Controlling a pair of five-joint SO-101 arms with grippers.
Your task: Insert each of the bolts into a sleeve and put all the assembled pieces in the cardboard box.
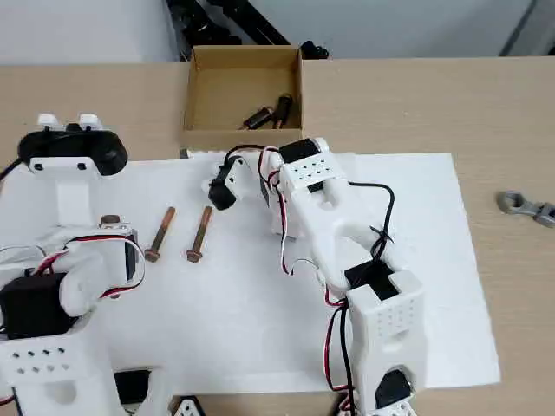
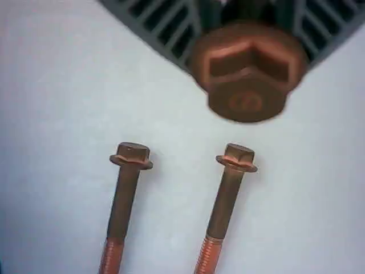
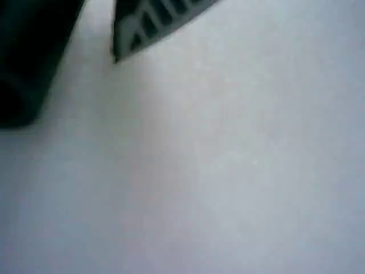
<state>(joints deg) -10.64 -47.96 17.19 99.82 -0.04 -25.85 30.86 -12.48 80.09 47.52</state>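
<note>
Two copper-coloured bolts lie side by side on the white sheet; in the left wrist view these bolts lie below the gripper. My left gripper is shut on a third bolt, head towards the camera; its head shows at the left arm's tip. My right gripper stands near the sheet's far edge, shut on a black sleeve beside its ribbed finger. The cardboard box behind holds assembled pieces.
A black device on a white stand sits at the left. A metal tool lies on the bare wooden table at the far right. The right arm's body crosses the sheet's middle.
</note>
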